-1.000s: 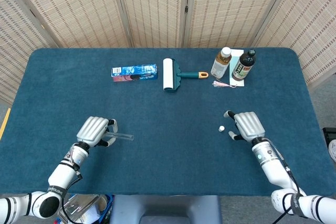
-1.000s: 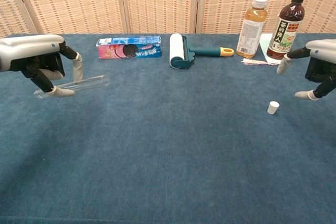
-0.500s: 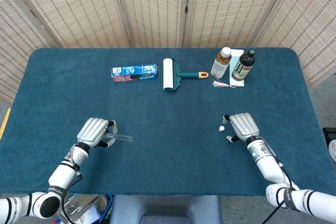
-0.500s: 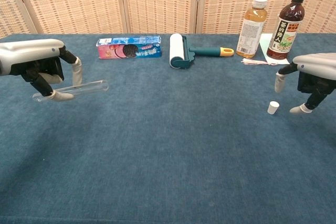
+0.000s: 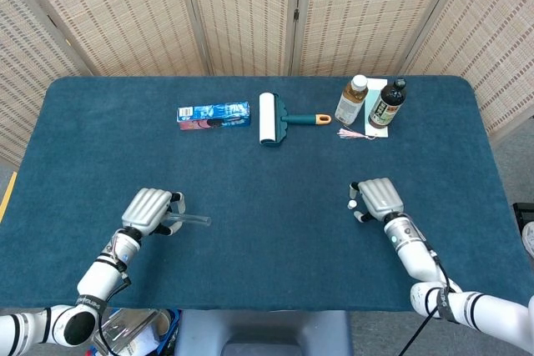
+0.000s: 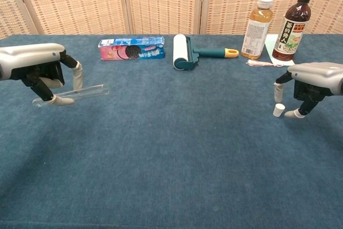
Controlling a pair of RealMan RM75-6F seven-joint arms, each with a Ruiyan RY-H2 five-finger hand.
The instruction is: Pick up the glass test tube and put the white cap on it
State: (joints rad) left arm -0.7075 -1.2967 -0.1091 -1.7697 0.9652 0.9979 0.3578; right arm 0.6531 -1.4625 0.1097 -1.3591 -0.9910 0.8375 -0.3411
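Left robot hand already grips the glass test tube off the desk, while my right robot hand brackets the white cap, fingers apart, ungrasped, so capping remains.

Staged test room: blue-carpeted table ringed by woven folding screens.

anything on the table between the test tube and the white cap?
Nothing: only bare blue table between the test tube and white cap, clearest in the chest view.
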